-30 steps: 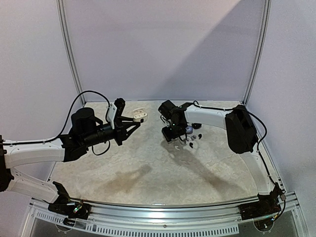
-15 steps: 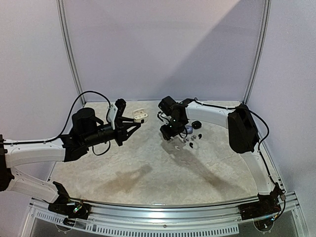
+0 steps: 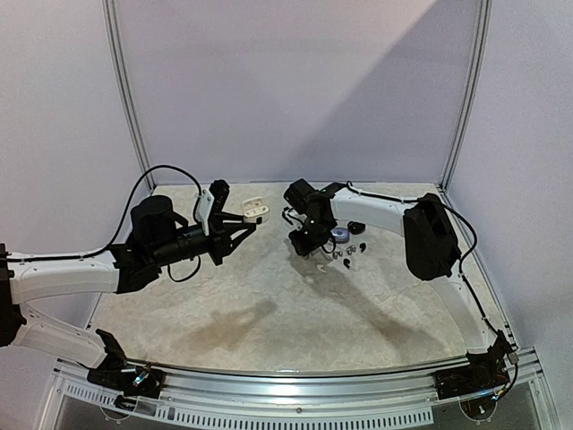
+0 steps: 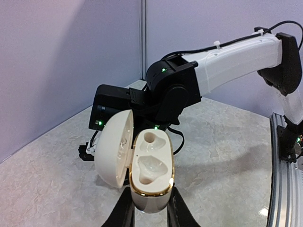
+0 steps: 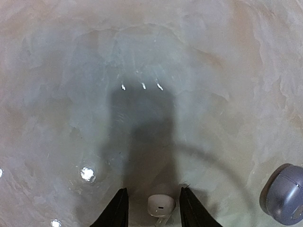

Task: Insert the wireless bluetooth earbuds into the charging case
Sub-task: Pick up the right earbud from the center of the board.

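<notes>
Quick status from us: nothing is in the case yet, as far as we can see. Our left gripper is clamped on the base of the white charging case, holding it up off the table over the far-left part. Its lid is swung open and both wells look empty. Our right gripper is down at the table, nearer the far edge and a bit right of the middle. Its jaws are partly open and straddle a white earbud, with a visible gap on one side, so we wouldn't call it gripped. A few more loose earbuds lie just to its right, next to a bluish-grey rounded piece. So the pick, the carry across and the actual seating are all left to do.
</notes>
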